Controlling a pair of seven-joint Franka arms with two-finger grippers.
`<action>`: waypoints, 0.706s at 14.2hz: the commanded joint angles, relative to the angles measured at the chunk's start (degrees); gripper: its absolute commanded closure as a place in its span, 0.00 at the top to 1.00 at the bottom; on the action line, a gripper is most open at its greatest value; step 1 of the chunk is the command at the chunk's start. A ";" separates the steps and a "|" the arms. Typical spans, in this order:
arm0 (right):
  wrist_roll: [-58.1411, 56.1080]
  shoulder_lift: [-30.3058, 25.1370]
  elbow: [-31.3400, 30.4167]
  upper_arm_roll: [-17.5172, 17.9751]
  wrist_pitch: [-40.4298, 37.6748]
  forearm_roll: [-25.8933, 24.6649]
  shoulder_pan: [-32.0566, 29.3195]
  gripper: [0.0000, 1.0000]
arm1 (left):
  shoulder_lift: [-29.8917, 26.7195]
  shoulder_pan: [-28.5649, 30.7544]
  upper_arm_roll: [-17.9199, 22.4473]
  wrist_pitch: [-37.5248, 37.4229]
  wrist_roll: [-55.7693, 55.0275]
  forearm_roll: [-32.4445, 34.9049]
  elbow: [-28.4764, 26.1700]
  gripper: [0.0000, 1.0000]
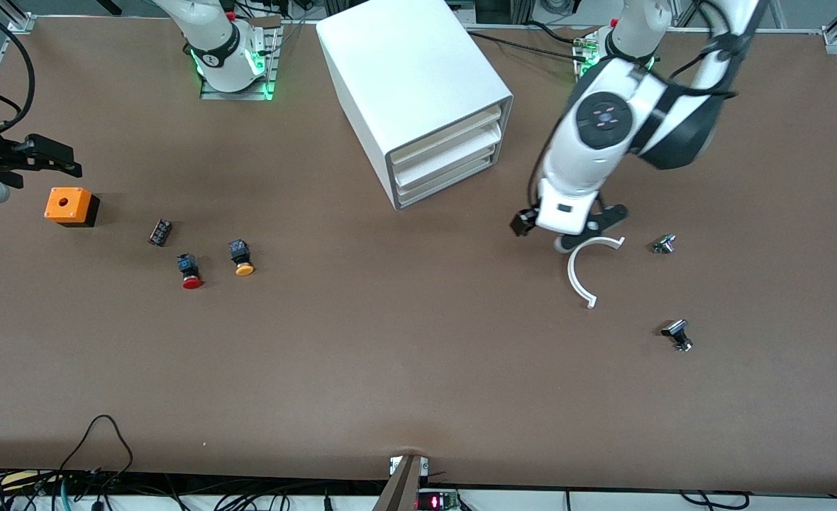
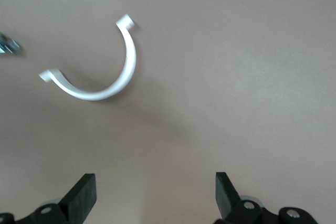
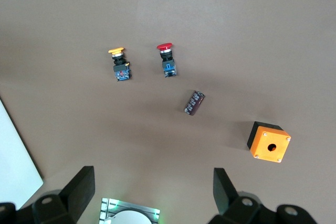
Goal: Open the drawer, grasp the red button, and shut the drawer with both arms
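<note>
The white cabinet (image 1: 411, 78) stands at the table's back middle; its middle drawer (image 1: 447, 152) is shut, as are the other two. The red-capped button (image 1: 191, 273) lies on its side toward the right arm's end of the table, nearer to the front camera than the cabinet; it also shows in the right wrist view (image 3: 167, 59). My left gripper (image 1: 566, 228) (image 2: 156, 195) is open and empty, well above the table beside a white C-shaped ring (image 1: 589, 270) (image 2: 100, 72). My right gripper (image 1: 57, 160) (image 3: 152, 192) is open and empty, high over the table's end above the orange box.
An orange-yellow-capped button (image 1: 242, 259) (image 3: 119, 64) lies beside the red one. A small black part (image 1: 160, 232) (image 3: 194, 102) and an orange box (image 1: 71, 206) (image 3: 269, 142) lie toward the right arm's end. Two small metal parts (image 1: 664, 244) (image 1: 677, 335) lie near the ring.
</note>
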 commanded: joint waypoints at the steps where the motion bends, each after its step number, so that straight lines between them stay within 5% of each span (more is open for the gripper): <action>1: 1.40 -0.19 -0.35 1.26 -0.25 -0.98 -0.70 1.00 | -5.49 2.45 1.90 -9.45 12.71 -0.09 1.91 1.00; 5: 1.49 0.34 0.01 1.00 0.36 -2.99 -0.87 1.00 | -6.91 3.60 8.48 -24.93 30.19 -0.09 10.70 1.00; 10: 7.97 0.34 0.97 0.82 0.37 -3.88 -1.84 1.00 | -7.35 4.82 16.32 -26.72 51.75 -0.96 14.50 1.00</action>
